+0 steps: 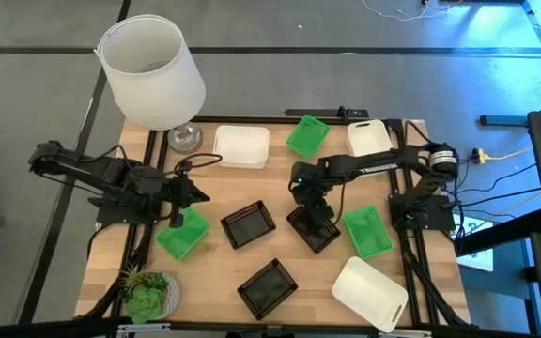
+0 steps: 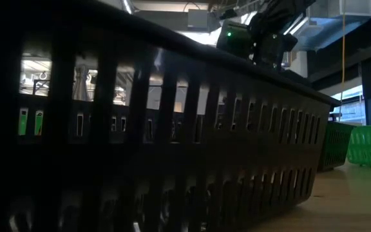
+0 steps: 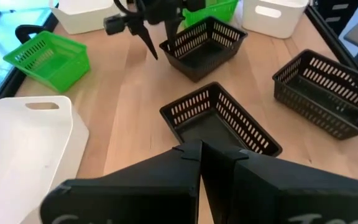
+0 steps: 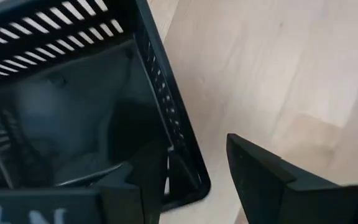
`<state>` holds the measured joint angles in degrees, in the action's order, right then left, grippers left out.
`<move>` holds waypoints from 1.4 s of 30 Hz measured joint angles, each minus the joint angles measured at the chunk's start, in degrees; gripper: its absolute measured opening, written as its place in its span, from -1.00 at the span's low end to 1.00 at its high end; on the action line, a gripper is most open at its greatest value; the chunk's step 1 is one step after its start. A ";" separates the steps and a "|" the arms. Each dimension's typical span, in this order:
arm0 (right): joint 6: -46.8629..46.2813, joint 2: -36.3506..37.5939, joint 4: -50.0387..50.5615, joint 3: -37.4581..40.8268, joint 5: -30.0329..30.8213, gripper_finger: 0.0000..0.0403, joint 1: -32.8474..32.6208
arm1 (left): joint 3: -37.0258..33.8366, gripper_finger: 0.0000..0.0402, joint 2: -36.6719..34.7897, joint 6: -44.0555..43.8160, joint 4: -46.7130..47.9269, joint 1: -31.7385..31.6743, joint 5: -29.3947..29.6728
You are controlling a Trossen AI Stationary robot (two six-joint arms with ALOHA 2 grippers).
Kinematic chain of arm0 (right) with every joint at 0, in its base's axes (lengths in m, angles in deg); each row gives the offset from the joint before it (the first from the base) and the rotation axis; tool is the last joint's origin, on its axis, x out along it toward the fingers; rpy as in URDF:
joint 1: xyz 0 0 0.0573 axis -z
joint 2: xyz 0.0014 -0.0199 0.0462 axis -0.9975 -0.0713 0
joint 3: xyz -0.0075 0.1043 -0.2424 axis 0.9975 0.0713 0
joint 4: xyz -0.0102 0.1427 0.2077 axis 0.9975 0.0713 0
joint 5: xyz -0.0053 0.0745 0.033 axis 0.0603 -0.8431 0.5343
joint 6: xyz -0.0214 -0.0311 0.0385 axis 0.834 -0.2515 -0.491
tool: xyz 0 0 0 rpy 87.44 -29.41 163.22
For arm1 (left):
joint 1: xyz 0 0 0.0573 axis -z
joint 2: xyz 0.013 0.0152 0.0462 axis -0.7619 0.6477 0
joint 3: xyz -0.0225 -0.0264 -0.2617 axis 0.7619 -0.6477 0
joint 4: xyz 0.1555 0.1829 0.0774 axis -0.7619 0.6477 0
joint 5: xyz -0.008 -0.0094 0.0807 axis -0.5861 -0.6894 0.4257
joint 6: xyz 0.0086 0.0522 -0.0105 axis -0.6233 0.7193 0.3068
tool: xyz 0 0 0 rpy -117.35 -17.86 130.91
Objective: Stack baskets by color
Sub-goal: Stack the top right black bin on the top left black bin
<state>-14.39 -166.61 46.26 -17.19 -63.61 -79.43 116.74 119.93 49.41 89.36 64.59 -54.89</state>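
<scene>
**Right gripper straddles a black basket's wall**

The black slotted plastic basket (image 1: 313, 228) sits mid-table beside a green one (image 1: 367, 233). The right gripper (image 4: 194, 174) stands open, one finger inside its wall, likely to lift it for stacking. The left gripper (image 3: 199, 152), shut and empty, waits over the left side.

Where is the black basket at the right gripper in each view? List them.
High view: black basket right of centre, under the right gripper.
Low view: hidden; a nearer basket fills the picture.
Left wrist view: farther off, under that gripper.
Right wrist view: close up, one finger inside it.
Shared landmark: the right gripper straddling its wall.
</scene>
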 joint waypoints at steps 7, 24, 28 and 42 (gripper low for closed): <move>-0.40 -3.24 -2.95 0.00 0.35 -0.29 0.00 | 0.00 -1.00 -0.02 0.02 0.01 -0.02 0.00; -26.90 -3.52 10.36 -12.39 11.35 -0.99 -0.86 | 0.00 -1.00 -0.02 0.13 0.02 -0.02 -1.67; -35.62 -3.52 20.09 -19.43 13.46 -0.99 -1.53 | 0.00 -1.00 -0.02 0.13 0.04 -0.02 -4.07; -56.55 -3.49 2.96 -30.80 12.85 -1.00 -4.89 | 0.00 -1.00 -0.02 1.63 0.11 -0.04 -5.84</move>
<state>-70.94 -170.10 49.22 -48.00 -50.76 -84.32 116.74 119.91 51.04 89.47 64.55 -60.73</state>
